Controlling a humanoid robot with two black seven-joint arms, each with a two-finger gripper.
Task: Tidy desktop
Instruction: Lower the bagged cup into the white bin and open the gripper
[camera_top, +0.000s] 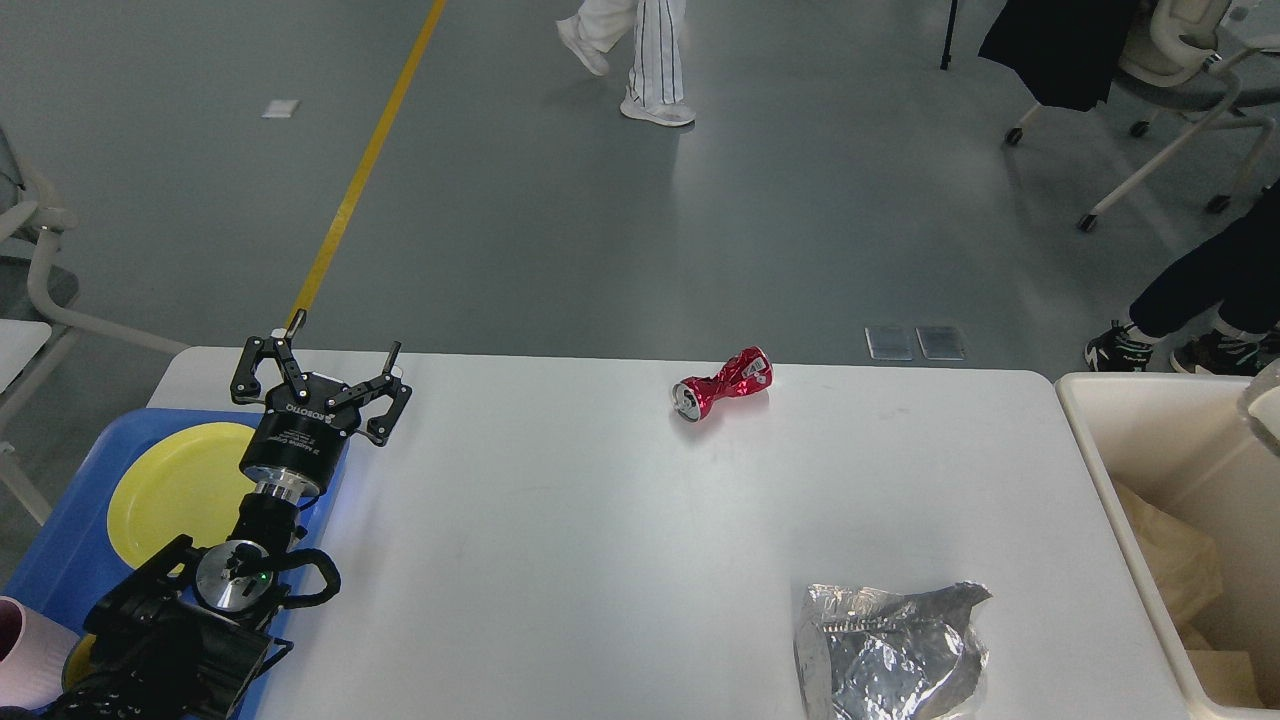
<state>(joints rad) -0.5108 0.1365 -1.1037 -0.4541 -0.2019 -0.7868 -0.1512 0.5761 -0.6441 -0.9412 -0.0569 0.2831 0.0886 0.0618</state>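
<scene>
Left gripper (320, 372) stood over the left part of the desktop (560, 520), fingers spread apart, nothing between them. It sat at the right edge of the blue tray (60, 560); a yellow plate (180, 485) lay in that tray just left of and below the claw. A pink cup (25, 650) showed at the frame's lower-left corner, well behind the claw toward the robot.

Right gripper was out of view; state not observable.

The desktop stretched rightward from the claw, mostly bare. Two pieces of litter on it:
- crushed red can (722, 383), well to the claw's right, near the far edge of the desktop, lying on its side.
- crumpled silver foil bag (890, 650), far right of the claw and nearer the robot, close to the front edge.

Cream bin (1110, 440) stood beyond both, at the desktop's right end, with brownish paper inside.

Risks, as judged:
- Can lay on its side near the far edge. A push from an off-centre closing finger could roll it off the desktop.
- The can's pinched waist and dented surface gave uneven grip faces; a clamp on a slanted dent could squirt it out.
- Foil bag was thin and slick; the fingers might pinch only a fold and drop it short of the bin.
- Claw sat close over the tray rim; a low sweep rightward might snag it.
</scene>
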